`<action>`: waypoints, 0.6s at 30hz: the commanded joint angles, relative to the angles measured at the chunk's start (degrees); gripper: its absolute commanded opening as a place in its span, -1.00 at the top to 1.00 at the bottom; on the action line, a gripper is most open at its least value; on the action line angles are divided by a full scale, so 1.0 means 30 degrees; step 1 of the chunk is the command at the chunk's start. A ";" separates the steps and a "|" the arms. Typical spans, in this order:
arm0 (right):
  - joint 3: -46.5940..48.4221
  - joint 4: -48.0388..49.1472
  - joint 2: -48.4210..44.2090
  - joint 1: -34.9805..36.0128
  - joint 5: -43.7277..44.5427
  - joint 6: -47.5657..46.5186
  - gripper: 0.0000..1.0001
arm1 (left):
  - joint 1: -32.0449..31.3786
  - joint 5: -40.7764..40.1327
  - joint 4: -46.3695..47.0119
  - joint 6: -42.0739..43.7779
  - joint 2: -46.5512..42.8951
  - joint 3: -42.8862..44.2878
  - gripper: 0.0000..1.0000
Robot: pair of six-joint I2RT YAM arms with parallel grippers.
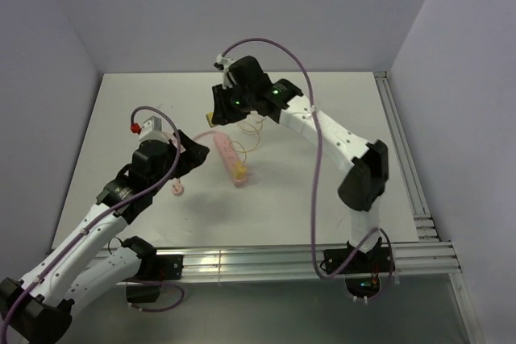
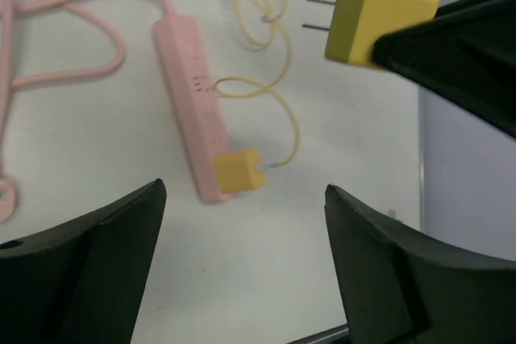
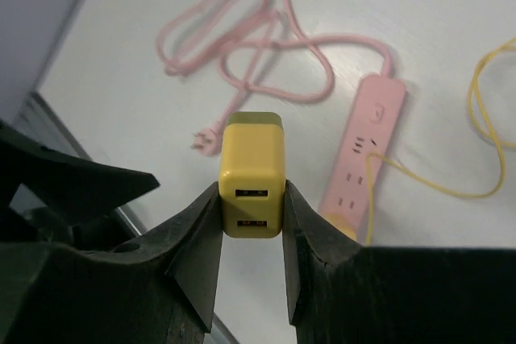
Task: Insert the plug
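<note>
My right gripper (image 3: 251, 192) is shut on a yellow two-prong plug (image 3: 251, 171), held in the air above the table with its USB ports facing the wrist camera. In the left wrist view that plug (image 2: 379, 20) shows its prongs pointing left, above and right of the pink power strip (image 2: 189, 94). The strip lies flat on the table (image 1: 322, 191) with a second yellow plug (image 2: 238, 171) seated at its near end, a thin yellow cable (image 2: 278, 78) looping from it. My left gripper (image 2: 244, 191) hangs open and empty high above the table, to the left of the strip.
The strip's pink cord (image 3: 258, 62) coils on the table to the left and ends in a pink wall plug (image 3: 208, 141). An aluminium rail (image 1: 306, 259) runs along the near edge, another along the right side (image 1: 399, 142). Walls close in the back and both sides.
</note>
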 commanded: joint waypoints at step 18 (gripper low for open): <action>0.6212 -0.6206 0.7797 -0.0660 0.0623 -0.1086 1.00 | 0.3438 0.3782 0.6598 -0.1993 0.4827 -0.4767 -0.38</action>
